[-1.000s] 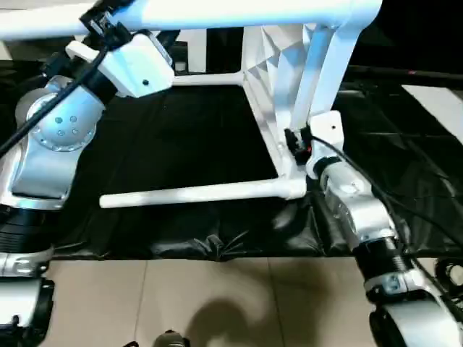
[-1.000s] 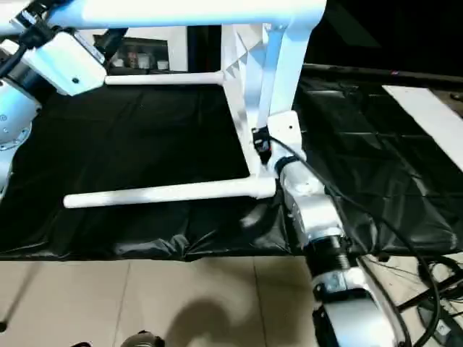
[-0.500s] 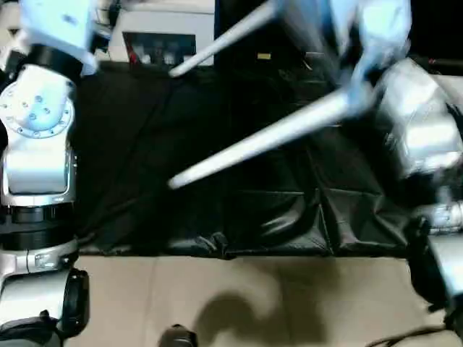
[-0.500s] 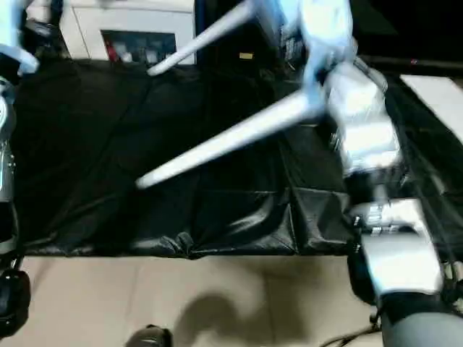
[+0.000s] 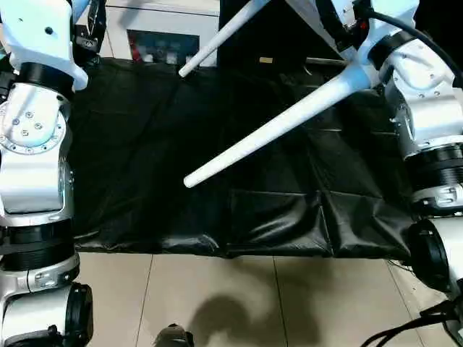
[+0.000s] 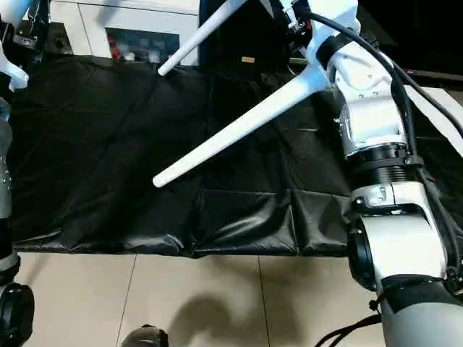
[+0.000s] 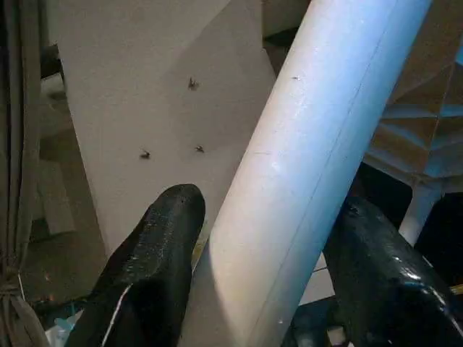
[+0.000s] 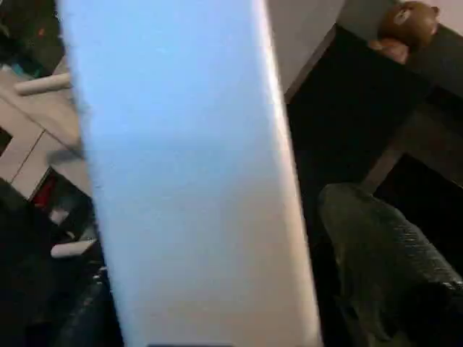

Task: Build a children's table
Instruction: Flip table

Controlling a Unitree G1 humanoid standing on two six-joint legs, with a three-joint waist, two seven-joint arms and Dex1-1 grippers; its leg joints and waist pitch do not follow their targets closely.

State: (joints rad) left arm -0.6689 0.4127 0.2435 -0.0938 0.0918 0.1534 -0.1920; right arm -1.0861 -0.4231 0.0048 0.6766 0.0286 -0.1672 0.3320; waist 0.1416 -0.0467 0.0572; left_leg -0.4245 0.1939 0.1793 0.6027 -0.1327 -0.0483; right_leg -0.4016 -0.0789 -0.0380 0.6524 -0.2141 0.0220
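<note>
- Your black plastic sheet (image 5: 145,166) covers the table top ahead, its near edge crumpled above the pale tiles (image 5: 217,296).
- You have the white plastic children's table (image 5: 304,14) lifted above that sheet; its long white tapered tubular leg (image 5: 275,126) slants down over the sheet with its tip hanging free, and a second leg (image 5: 217,40) slants behind it.
- Your left gripper (image 7: 268,289) has its two black fingers (image 7: 155,267) clasped around another white leg (image 7: 318,144).
- Your right gripper (image 8: 217,303) straddles a white part of the table (image 8: 181,181); you cannot tell whether it grips.
- A white cabinet (image 5: 163,36) stands beyond the sheet.
</note>
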